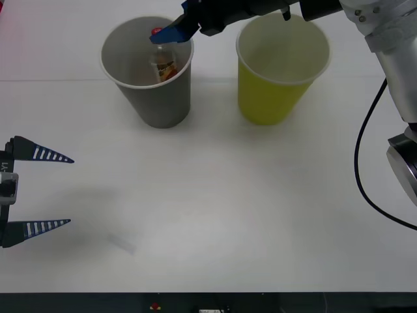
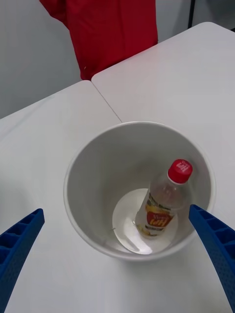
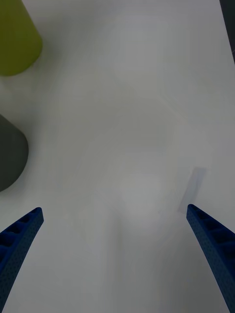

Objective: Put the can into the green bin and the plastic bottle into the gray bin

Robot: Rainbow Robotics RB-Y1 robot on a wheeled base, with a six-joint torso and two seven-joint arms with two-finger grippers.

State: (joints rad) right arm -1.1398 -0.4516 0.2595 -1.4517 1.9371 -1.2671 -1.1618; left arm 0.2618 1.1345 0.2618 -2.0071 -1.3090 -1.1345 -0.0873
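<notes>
The gray bin (image 1: 156, 104) stands at the back left of the table. Inside it the plastic bottle (image 1: 164, 65) leans against the wall, red cap up, its base on the bottom (image 2: 161, 205). My right gripper (image 1: 171, 32) hovers open well above this bin's rim (image 2: 73, 166), its blue fingers (image 2: 19, 244) spread either side of the cup and apart from the bottle. Right of the gray bin is the green bin (image 1: 270, 98), its inside partly visible from here. The can is out of view. My left gripper (image 1: 70, 191) waits open and empty at the table's left edge.
White table (image 1: 228, 208) with a seam running across behind the cups. A person's red garment (image 2: 112, 34) is beyond the far table edge. In the left wrist view both cups, green bin (image 3: 17, 44) and gray bin (image 3: 10, 156), sit off to one side.
</notes>
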